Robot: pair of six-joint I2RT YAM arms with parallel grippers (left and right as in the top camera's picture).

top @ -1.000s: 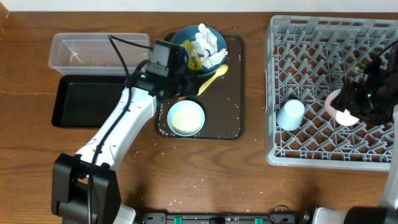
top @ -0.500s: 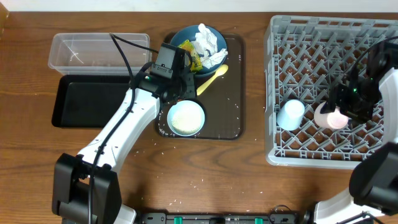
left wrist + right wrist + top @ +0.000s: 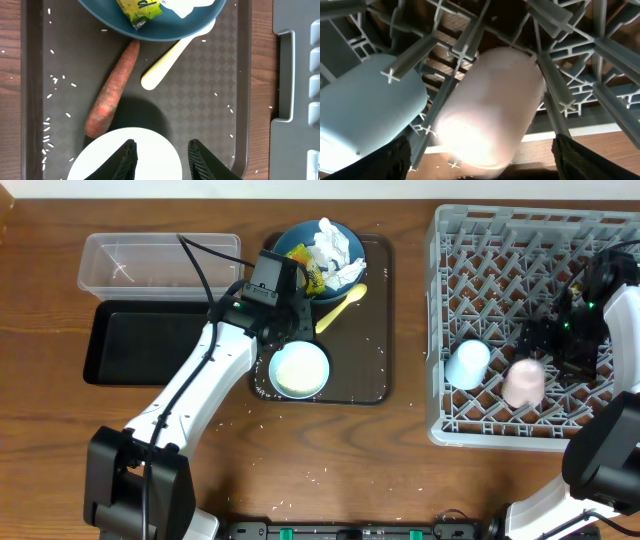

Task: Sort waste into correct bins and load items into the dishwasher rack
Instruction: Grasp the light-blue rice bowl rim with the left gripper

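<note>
The right claw (image 3: 482,161) now spreads wide, releasing the pink cup (image 3: 523,383) into the dishwasher rack (image 3: 480,240) beside the blue cup (image 3: 467,364); both cups loaded.

Pink cup (image 3: 523,383) upside down in rack (image 3: 500,240), nr blue cup (image 3: 467,364); white bowl (image 3: 299,370) on tray (image 3: 370,330).

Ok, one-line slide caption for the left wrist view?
Left hand over white bowl; carrot piece and yellow spoon beside it on the brown tray.
</note>
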